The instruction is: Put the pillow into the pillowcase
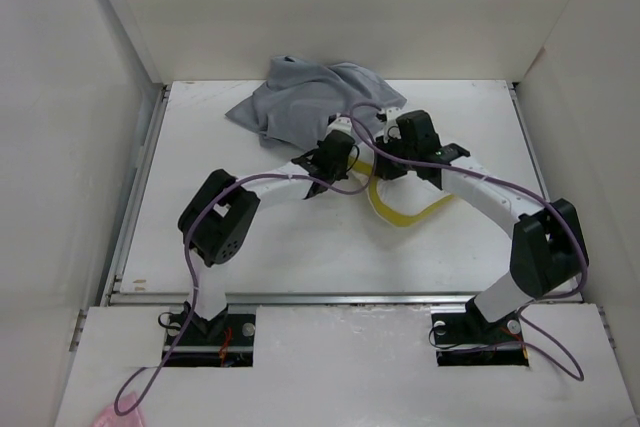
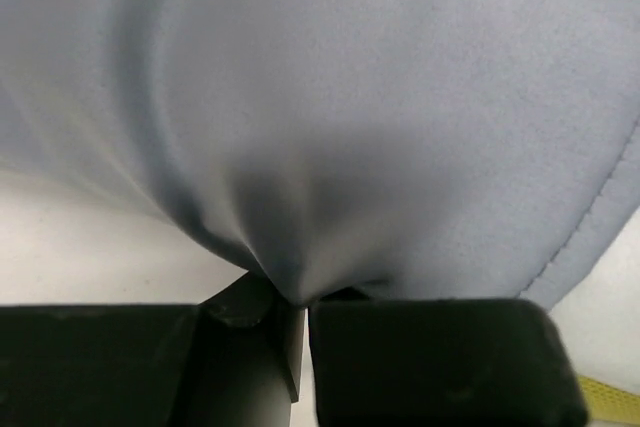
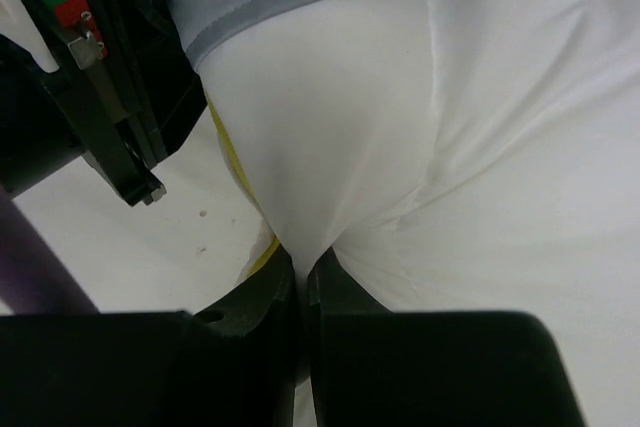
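The left gripper pinches the case; the right gripper pinches the pillow. It looks only partly in, with more to push.

White table with grey pillowcase, yellow-edged pillow

top: high, rear, looking down | wrists: very near, facing forward | shared: pillowcase, seemingly all three views
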